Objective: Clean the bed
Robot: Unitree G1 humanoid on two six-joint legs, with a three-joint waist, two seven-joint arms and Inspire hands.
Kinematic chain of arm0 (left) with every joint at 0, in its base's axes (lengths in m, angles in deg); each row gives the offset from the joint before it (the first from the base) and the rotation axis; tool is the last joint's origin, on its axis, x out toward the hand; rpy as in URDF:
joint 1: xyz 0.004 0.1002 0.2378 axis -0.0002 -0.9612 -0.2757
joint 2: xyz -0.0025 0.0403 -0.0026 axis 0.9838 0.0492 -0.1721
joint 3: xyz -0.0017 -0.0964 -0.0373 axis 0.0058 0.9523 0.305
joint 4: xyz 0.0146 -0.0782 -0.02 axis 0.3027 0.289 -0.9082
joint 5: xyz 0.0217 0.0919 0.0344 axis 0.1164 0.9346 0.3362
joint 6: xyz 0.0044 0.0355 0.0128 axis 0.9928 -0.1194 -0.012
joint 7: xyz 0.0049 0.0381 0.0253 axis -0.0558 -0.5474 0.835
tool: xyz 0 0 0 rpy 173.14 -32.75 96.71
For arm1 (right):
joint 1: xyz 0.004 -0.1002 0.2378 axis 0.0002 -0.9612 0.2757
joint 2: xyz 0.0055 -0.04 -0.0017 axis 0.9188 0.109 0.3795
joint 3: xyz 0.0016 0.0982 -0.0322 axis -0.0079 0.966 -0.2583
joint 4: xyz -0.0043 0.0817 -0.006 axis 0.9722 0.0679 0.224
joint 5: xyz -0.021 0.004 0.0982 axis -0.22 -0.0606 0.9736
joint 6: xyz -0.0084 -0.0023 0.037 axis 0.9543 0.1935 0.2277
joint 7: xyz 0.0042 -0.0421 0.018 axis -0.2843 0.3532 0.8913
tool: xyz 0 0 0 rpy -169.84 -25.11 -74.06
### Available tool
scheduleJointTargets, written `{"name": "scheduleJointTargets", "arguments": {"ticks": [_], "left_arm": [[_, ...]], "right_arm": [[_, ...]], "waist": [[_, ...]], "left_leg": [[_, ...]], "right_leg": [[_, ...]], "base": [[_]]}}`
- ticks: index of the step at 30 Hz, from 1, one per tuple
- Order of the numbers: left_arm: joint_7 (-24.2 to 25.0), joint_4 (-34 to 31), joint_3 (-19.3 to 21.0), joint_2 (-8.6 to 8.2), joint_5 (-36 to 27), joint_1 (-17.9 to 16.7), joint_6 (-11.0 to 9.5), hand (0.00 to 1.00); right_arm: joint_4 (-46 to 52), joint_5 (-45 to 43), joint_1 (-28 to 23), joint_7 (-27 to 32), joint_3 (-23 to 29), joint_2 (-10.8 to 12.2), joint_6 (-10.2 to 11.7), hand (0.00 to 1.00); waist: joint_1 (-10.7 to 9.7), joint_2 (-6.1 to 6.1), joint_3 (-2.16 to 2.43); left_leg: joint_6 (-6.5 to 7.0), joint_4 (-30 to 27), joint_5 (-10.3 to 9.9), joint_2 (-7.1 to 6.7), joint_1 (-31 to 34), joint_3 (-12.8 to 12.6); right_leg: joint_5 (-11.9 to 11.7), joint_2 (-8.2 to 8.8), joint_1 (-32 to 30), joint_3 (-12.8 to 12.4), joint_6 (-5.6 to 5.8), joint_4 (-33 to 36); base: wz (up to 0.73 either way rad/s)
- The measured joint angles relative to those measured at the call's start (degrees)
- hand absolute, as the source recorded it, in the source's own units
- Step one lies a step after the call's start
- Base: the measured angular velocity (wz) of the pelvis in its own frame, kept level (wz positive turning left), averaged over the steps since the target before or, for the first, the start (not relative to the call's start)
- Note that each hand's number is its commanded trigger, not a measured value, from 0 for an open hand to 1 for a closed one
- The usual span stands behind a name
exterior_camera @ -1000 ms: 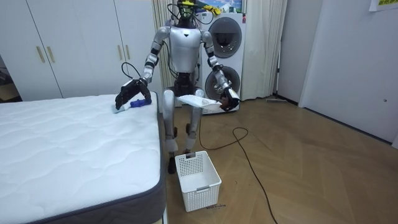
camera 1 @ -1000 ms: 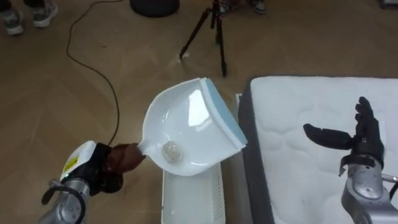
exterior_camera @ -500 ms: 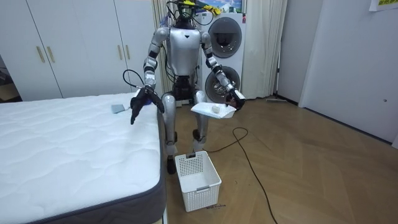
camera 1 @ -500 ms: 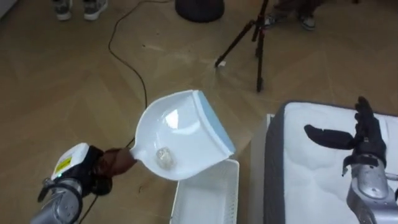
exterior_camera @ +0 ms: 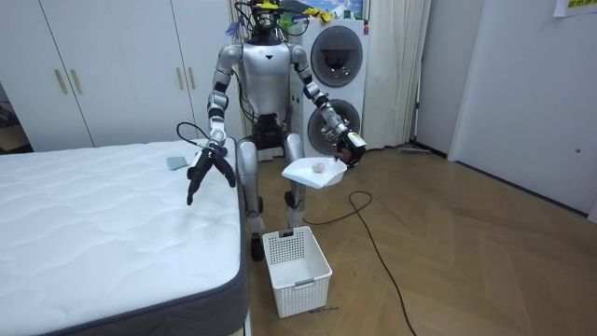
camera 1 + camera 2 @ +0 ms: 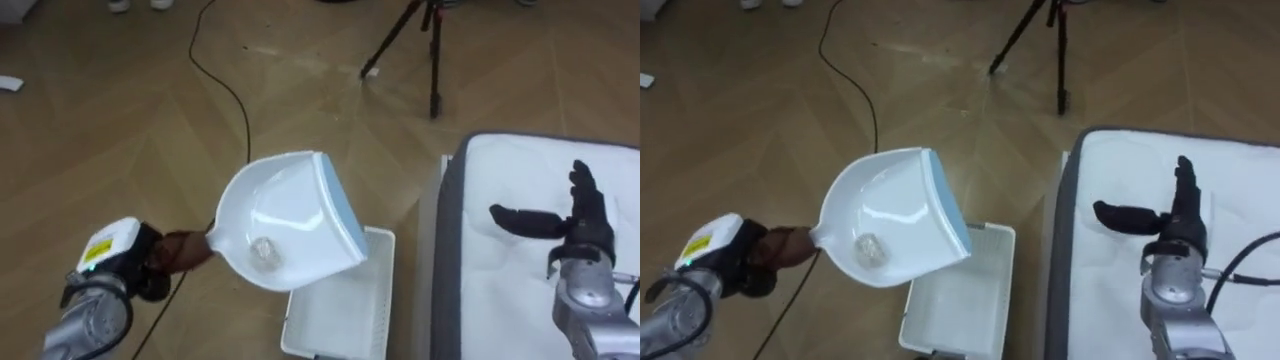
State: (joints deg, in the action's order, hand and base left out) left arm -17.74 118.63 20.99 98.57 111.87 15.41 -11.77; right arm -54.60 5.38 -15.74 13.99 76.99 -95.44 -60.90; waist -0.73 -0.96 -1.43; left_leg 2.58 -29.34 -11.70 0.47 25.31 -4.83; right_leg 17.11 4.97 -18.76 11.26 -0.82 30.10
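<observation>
Above basket [image 6: 345, 318]: white dustpan [image 6: 290, 215], small crumpled wad [image 6: 265, 252] inside.
Left hand [image 6: 160, 265]: clenched round dustpan handle.
Right hand [image 6: 578, 215]: fingers straight, over bed [image 6: 500, 300].
Room view: blue thing [image 5: 177, 162] on bed.

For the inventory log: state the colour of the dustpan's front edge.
Light blue, on an otherwise white dustpan; clearest in the left eye view.

No text, number or sign can be read. The yellow-marked tag [image 6: 103, 250] behind the left hand [image 6: 160, 266], lower left of frame, bears print too small to make out.
</observation>
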Motion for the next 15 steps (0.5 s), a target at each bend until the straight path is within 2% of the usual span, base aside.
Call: {"name": "scheduleJointTargets", "arguments": {"ticks": [2, 6, 10, 15], "left_arm": [[0.0, 2.1, -0.2, 1.31, 0.4, 2.4, -0.1, 1.0], [-0.3, 3.0, -1.8, 2.88, 1.3, 4.3, -0.1, 1.0], [-0.6, 3.0, -5.5, 4.63, 6.5, 6.6, -0.6, 1.0], [-1.1, 3.0, -9.0, 6.16, 9.1, 9.4, -0.6, 1.0]], "right_arm": [[-1.4, 0.0, 0.4, 0.3, -0.6, 0.0, 0.7, 0.0], [-2.8, -0.1, 0.5, 0.9, -1.7, 0.0, 1.2, 0.0], [-3.2, -0.6, 0.9, 1.0, -3.9, -0.1, 1.3, 0.0], [-3.4, -1.4, 1.8, 2.5, -4.3, -0.1, 1.4, 0.0]], "waist": [[-0.5, -0.45, -0.3], [-0.9, -0.52, -0.34], [-2.4, -0.84, -0.6], [-3.3, -1.23, -0.8]], "left_leg": [[0.06, -0.2, 0.1, -0.03, 1.3, -0.3], [0.47, 0.1, 0.6, -0.36, 3.4, -1.6], [0.67, -0.3, 0.7, -0.41, 5.6, -1.7], [0.95, -1.0, 0.8, -0.65, 8.0, -1.9]], "right_leg": [[0.0, 0.24, -1.7, 0.0, -0.04, 1.1], [0.1, 1.13, -5.2, -0.4, -0.08, 2.6], [0.1, 1.43, -7.1, -0.2, -0.07, 2.7], [0.2, 1.97, -9.9, 0.0, -0.01, 3.9]], "base": [[-0.05], [-0.11], [-0.01], [-0.01]]}}
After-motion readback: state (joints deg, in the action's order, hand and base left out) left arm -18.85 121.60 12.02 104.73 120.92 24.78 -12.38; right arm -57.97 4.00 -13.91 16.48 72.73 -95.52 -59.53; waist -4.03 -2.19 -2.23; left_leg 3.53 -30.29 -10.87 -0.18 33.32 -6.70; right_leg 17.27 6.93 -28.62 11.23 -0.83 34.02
